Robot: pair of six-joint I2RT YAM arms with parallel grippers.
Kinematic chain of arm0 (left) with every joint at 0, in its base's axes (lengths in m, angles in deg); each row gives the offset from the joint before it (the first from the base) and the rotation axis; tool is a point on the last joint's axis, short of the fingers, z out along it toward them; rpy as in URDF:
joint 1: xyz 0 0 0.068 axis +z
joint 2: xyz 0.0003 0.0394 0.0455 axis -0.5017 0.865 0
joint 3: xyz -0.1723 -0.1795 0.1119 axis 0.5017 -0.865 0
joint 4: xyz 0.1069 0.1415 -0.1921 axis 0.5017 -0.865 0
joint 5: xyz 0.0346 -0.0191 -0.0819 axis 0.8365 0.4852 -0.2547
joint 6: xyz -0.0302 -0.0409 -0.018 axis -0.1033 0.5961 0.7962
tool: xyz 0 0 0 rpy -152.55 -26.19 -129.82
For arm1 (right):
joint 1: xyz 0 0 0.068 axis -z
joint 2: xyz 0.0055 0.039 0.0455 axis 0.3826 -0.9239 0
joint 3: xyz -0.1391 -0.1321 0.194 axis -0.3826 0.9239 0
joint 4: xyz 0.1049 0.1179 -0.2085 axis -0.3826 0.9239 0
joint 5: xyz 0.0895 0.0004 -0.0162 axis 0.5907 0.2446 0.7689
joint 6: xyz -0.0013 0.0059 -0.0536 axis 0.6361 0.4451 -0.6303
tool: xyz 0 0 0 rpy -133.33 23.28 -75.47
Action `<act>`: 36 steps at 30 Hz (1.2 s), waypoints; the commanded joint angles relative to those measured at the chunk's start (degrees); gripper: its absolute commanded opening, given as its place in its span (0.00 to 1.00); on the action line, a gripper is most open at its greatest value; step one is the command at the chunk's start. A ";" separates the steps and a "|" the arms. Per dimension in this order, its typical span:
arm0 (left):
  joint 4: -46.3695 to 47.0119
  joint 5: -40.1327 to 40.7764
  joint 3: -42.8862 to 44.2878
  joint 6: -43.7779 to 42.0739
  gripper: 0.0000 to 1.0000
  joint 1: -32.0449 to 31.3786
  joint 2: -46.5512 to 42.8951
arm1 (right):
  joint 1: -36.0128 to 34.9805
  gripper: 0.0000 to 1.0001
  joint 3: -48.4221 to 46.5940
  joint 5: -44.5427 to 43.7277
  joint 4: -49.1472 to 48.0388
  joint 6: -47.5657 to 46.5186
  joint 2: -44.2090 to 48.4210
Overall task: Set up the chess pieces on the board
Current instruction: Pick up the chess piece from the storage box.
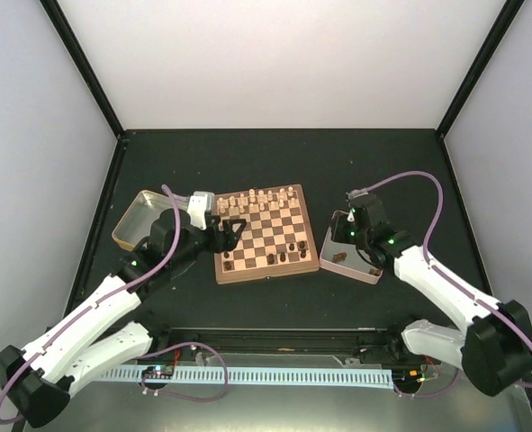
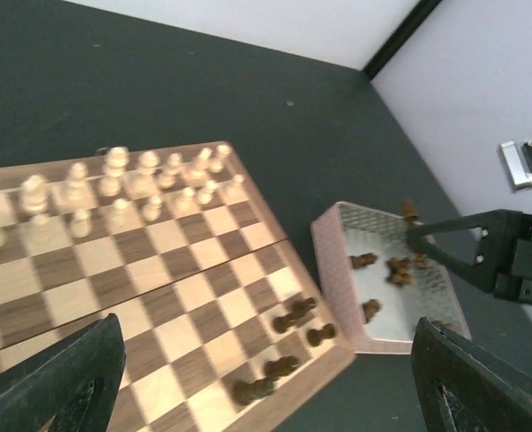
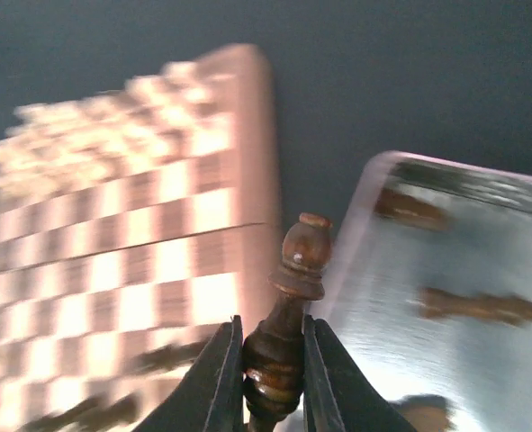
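The board lies mid-table. Cream chess pieces stand along its far rows, and they also show in the left wrist view. A few dark pieces stand near the board's near right corner. My left gripper hovers over the board's left edge, open wide and empty. My right gripper is above the pink-rimmed tray. It is shut on a dark brown piece, gripped by its base. The board is blurred to its left.
The pink-rimmed tray sits right of the board and holds several loose dark pieces, which also show in the right wrist view. A yellow-rimmed metal tin stands left of the board. Black frame posts stand at the back corners.
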 commanded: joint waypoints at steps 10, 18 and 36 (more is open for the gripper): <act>12.35 -31.99 9.22 14.83 0.87 2.99 11.93 | -10.74 0.08 -1.75 36.33 -25.67 -19.04 4.96; 15.27 -38.61 9.51 17.28 0.76 4.31 16.16 | -14.43 0.08 -5.42 42.30 -24.35 -24.60 1.58; 16.47 -46.07 8.66 16.91 0.03 5.16 18.63 | -14.88 0.13 -8.19 41.58 -25.79 -20.67 -1.30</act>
